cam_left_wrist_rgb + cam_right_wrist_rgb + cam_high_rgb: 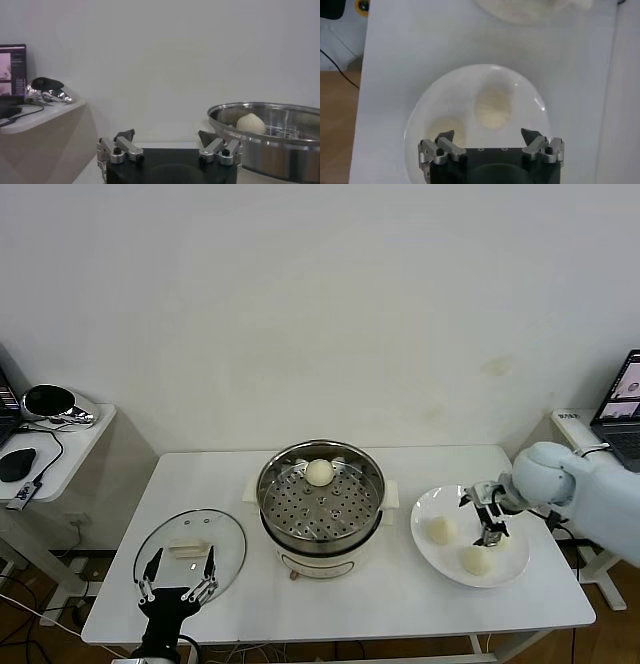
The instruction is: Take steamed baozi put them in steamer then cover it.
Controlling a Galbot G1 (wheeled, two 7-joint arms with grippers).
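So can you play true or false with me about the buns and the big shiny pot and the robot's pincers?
1. One bun sits inside the steamer. True.
2. The glass lid is covering the steamer. False: it lies flat on the table, to the robot's left of the pot.
3. The right pincer hangs open over the white plate. True.
4. The plate is empty. False: in the head view at least two buns lie on it, and the pincer hides part of the plate.
5. The left pincer is squeezing a bun. False: it is open and holds nothing, near the lid.
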